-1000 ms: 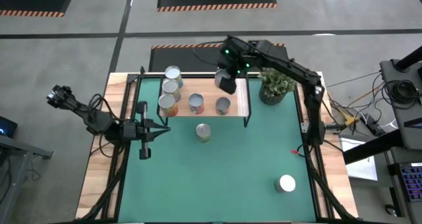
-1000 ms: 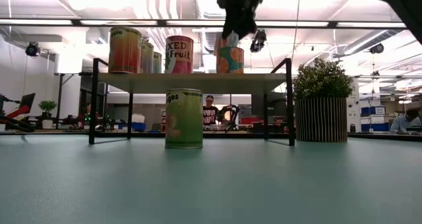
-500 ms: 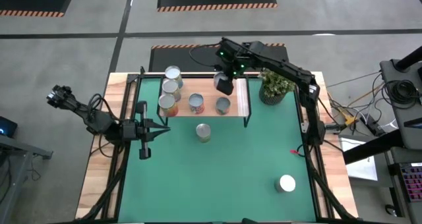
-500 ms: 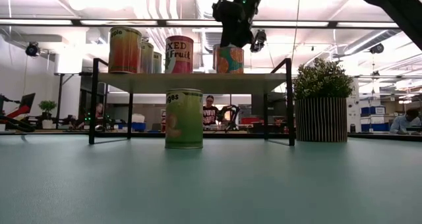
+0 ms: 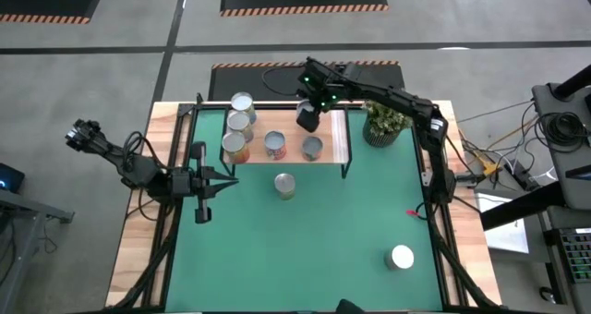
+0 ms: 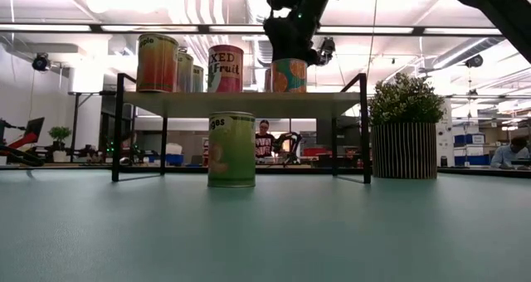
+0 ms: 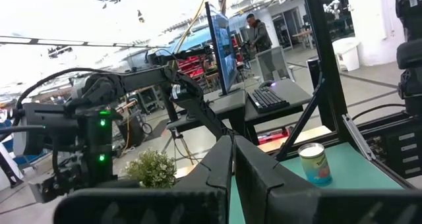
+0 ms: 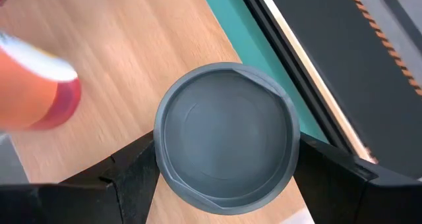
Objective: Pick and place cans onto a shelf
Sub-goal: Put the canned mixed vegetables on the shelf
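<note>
My right gripper [image 5: 307,118] is over the far part of the light-wood shelf [image 5: 338,138], holding a can with a grey round top [image 8: 227,138]. Several other cans stand on the shelf, among them an orange one [image 6: 289,75] and a red "Fruit" one [image 6: 225,69]. A green can [image 5: 284,185] stands on the mat in front of the shelf. Another can [image 5: 401,257] stands at the near right. My left gripper [image 5: 201,183] is shut and empty at the mat's left edge. My right gripper pinches the can's side wall just under its top rim [image 8: 160,151] between its two fingers [image 8: 128,178], one on each side. The fingers come from above, pointing down. The can is upright over the shelf board [image 8: 132,59]; whether its bottom rests there I cannot tell.
A potted green plant [image 5: 386,120] stands just right of the shelf. The shelf's black legs [image 6: 118,124] stand on the green mat [image 5: 305,249]. The mat's near half is open apart from the near-right can.
My right gripper has carried its can a little toward the table's left edge over the shelf's far part, keeping hold of it with the fingers pointing down. The can has stayed upright.
</note>
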Tool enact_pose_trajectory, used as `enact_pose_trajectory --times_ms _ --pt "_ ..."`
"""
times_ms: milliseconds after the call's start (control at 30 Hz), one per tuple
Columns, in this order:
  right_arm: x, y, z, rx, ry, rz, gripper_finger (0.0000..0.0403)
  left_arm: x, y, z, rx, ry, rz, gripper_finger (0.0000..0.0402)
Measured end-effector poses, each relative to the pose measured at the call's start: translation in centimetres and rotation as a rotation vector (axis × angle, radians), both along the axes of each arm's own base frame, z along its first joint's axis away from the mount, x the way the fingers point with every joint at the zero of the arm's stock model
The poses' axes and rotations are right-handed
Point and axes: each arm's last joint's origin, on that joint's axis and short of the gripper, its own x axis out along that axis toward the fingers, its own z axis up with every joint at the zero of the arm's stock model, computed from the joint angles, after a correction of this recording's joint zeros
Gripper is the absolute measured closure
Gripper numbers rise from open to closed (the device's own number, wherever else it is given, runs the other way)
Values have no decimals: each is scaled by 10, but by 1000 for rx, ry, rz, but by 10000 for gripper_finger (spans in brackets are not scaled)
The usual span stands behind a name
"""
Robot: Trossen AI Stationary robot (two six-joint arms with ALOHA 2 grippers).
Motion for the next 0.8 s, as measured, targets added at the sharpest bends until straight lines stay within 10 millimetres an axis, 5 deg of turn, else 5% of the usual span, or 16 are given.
enact_pose_trajectory --times_ms 800 --pt "0 -1 -21 53 51 -98 110 0 0 0 0 0 0 402"
